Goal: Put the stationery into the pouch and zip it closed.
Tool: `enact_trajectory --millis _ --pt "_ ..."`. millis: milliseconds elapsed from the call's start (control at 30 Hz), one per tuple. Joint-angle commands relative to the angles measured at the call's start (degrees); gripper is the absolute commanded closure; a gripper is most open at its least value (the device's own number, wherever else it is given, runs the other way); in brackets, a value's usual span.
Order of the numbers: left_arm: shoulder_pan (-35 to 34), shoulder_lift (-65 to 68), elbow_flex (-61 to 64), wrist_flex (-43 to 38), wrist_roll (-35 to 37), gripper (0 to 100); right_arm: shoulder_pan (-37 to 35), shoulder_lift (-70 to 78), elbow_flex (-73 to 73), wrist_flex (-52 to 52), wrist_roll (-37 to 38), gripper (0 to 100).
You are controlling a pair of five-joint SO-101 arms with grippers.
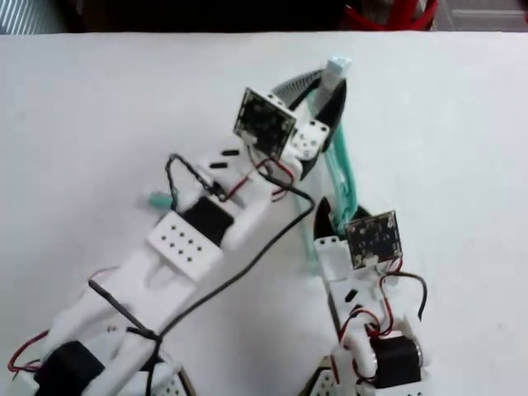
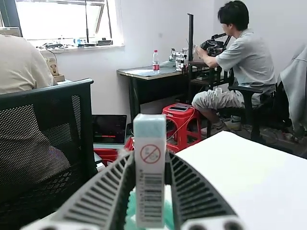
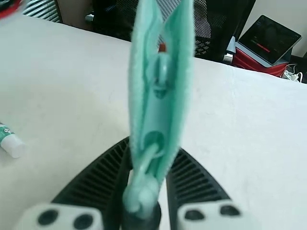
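Between the ribbed fingers of the left gripper a small white stationery block with a pale blue-green end stands upright. It is clamped by its sides, which leaves its lower end free to go into the pouch, whose green fabric shows just beneath it. The right gripper is closed on the pouch's near end, beside the zip pull, pinching the edge and holding the pouch up on its side. This grip seems meant to hold the mouth steady and facing the other gripper. From above, the pouch runs as a narrow strip from the right gripper out towards the left one. Well off to the side of the right gripper a small tube lies on the worktop, probably yet to be packed.
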Motion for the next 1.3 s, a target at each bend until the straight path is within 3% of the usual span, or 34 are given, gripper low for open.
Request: enact_trajectory --millis 0,200,533,667,967,1267 --pt "-0.22 1.01 -4.04 -1.67 0.09 97 -0.22 0.22 1.32 0.04 0.79 98.0" --pt "-0.31 5.05 -4.92 -5.63 0.09 97 0.04 0.22 1.32 0.04 0.79 98.0" --pt "-3.82 2.51 -0.97 -3.08 0.09 97 0.13 0.22 1.32 0.04 0.79 97.8" --pt "-3.47 -1.10 2.73 -2.64 0.44 88 -0.22 0.22 1.32 0.04 0.79 97.7" --pt "-1.80 -9.45 -0.44 13.01 6.33 86 0.04 0.22 1.32 0.04 0.79 97.7" --pt "-2.95 -9.45 -0.53 13.10 7.03 83 0.13 0.22 1.32 0.04 0.79 97.7"
